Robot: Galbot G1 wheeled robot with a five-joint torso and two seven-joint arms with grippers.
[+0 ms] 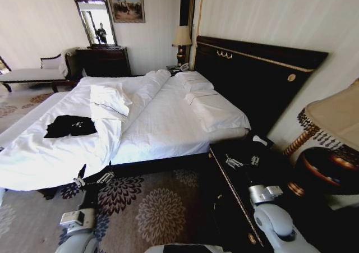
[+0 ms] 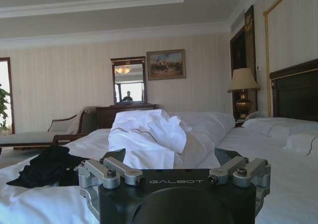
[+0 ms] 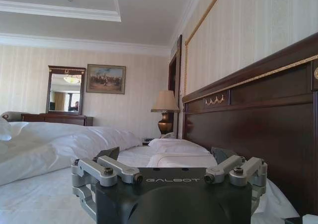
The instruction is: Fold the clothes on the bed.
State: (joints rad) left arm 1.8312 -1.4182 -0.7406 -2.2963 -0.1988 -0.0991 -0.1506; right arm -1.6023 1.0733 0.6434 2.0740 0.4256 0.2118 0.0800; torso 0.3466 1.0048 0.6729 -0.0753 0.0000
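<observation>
The clothes (image 1: 70, 127), a crumpled black T-shirt, lie on the white duvet near the left foot corner of the bed (image 1: 168, 118). The left wrist view shows the clothes (image 2: 47, 167) as a dark heap off to one side of the fingers. My left gripper (image 1: 92, 179) is open and is held level at the near side edge of the bed, short of the shirt, with nothing between its fingers (image 2: 113, 155). My right gripper (image 1: 244, 161) is also open. It is over the dark furniture beside the bed, and the headboard (image 3: 258, 119) runs along one side of it.
The duvet (image 1: 112, 104) is folded back in a thick ridge down the bed's middle, with pillows (image 1: 219, 110) by the headboard (image 1: 252, 79). A lamp (image 1: 334, 121) on a round stand is at the right. Patterned carpet (image 1: 151, 208) lies before the bed. A chaise (image 1: 33, 73) and a dresser (image 1: 104, 59) stand beyond.
</observation>
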